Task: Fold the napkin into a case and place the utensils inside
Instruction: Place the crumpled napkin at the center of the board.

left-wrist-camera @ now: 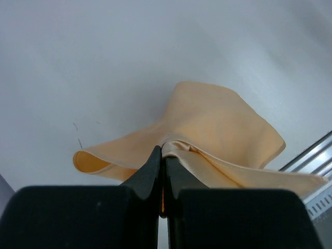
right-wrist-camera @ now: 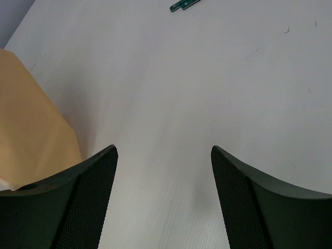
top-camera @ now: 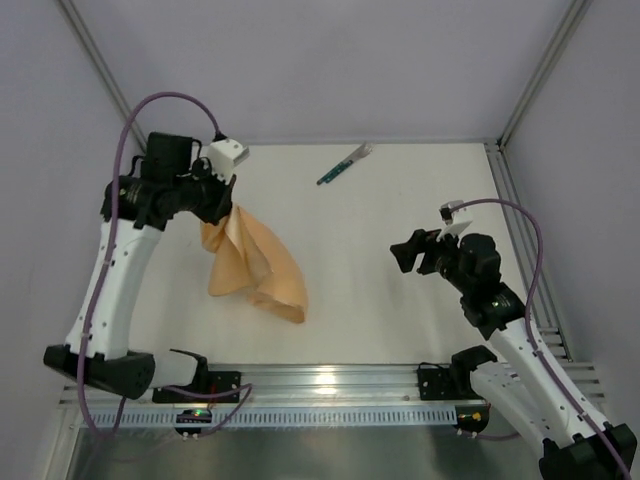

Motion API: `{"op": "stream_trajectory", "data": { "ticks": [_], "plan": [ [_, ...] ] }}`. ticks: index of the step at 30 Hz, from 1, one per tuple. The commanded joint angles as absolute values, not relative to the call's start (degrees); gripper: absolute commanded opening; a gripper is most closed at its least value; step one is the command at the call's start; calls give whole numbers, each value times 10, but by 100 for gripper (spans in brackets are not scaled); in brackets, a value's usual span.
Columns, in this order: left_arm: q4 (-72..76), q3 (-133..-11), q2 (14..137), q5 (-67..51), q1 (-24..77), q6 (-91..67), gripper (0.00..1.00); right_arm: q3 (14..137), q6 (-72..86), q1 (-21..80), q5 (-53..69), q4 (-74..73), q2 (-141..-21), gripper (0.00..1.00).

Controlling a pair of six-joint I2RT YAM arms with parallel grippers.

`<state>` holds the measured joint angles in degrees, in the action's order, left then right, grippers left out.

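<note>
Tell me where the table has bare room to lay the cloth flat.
The white table is bare in the middle, between the hanging peach-tan cloth napkin and the open right end effector. Crowded on the left, where the shut left end effector holds the napkin.

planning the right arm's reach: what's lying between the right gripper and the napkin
Nothing: the table between the right gripper and the napkin is bare, clearest in the top external view. The utensils lie farther back, off that line.
</note>
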<state>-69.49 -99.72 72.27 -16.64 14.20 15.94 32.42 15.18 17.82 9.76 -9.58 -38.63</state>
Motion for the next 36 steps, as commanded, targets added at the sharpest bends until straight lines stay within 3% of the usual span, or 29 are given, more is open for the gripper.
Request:
{"op": "stream_trajectory", "data": {
  "ticks": [1,7,11,24,25,27,28,31,36],
  "plan": [
    [-603,-953,821,-138,167,182,2,344,161,178,127,-109,-425,76],
    [-558,-914,928,-148,254,210,0,331,202,178,156,-99,-467,70],
    [-527,-879,930,-164,307,207,0,295,257,199,221,-5,-513,69],
    [-484,-915,1034,-126,344,195,5,316,308,330,184,117,-681,68],
    [-483,-915,1034,-125,344,195,7,316,316,343,179,140,-692,68],
    [-474,-915,1041,-103,344,195,23,319,335,356,175,173,-727,68],
    [-469,-912,1043,-79,344,195,40,329,338,370,172,183,-742,68],
    [-458,-910,1042,-40,342,196,64,357,347,388,159,190,-804,65],
    [-479,-897,981,-61,280,177,91,408,365,391,168,201,-880,61]
  ]
}}
